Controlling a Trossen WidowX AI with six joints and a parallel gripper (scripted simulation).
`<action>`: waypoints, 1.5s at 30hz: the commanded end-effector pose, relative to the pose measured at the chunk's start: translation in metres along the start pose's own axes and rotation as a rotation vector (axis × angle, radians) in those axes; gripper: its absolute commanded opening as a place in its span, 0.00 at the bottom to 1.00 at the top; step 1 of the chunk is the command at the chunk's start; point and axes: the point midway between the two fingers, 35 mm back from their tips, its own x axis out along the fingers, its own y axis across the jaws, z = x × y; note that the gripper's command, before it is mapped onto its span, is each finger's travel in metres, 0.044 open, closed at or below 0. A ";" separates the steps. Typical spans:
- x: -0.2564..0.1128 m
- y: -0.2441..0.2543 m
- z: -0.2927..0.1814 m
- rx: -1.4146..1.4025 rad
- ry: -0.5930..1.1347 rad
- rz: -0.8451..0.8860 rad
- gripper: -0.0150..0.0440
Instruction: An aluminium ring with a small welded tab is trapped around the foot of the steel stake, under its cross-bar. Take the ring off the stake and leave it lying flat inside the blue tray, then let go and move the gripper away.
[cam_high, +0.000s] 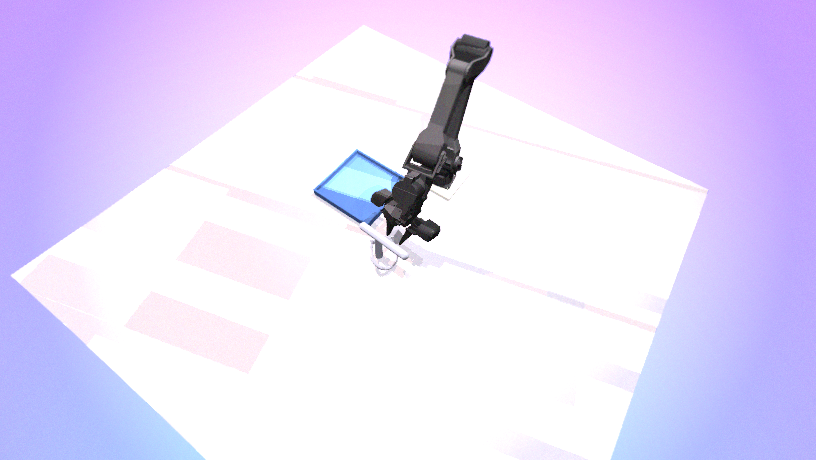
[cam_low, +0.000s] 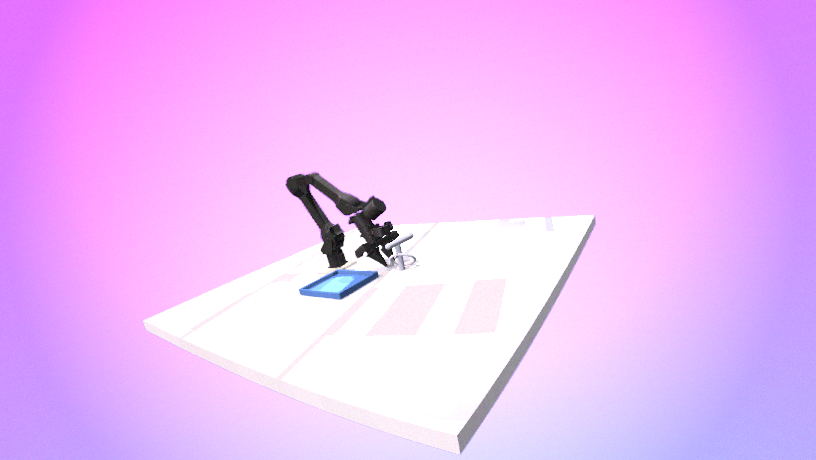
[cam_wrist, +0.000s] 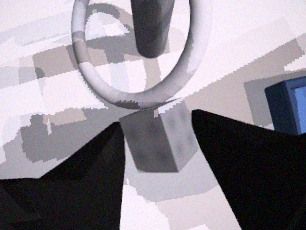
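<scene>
Ring (cam_high: 384, 269) (cam_low: 415, 260) (cam_wrist: 200, 47)—pale, round, around the stake (cam_high: 378, 249) (cam_low: 401, 262) (cam_wrist: 151, 30)—its blocky tab (cam_high: 396, 234) (cam_wrist: 155, 140) clasped by the end effector (cam_high: 395, 236) (cam_low: 390, 265) (cam_wrist: 158, 118).

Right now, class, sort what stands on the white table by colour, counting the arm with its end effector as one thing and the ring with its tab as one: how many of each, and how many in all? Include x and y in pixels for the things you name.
Black: 1 (the arm with its end effector (cam_high: 395, 235) (cam_low: 390, 265) (cam_wrist: 158, 116))
Blue: 1 (the tray (cam_high: 337, 205) (cam_low: 320, 295) (cam_wrist: 280, 107))
Grey: 2 (the stake (cam_high: 384, 240) (cam_low: 400, 261) (cam_wrist: 151, 30), the ring (cam_high: 384, 269) (cam_low: 414, 261) (cam_wrist: 200, 35))
Total: 4
</scene>
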 end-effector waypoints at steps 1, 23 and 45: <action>0.000 0.000 0.000 0.000 -0.001 0.000 0.44; -0.008 0.000 0.005 -0.003 0.004 0.002 0.25; -0.021 -0.002 0.012 -0.006 0.047 0.012 0.25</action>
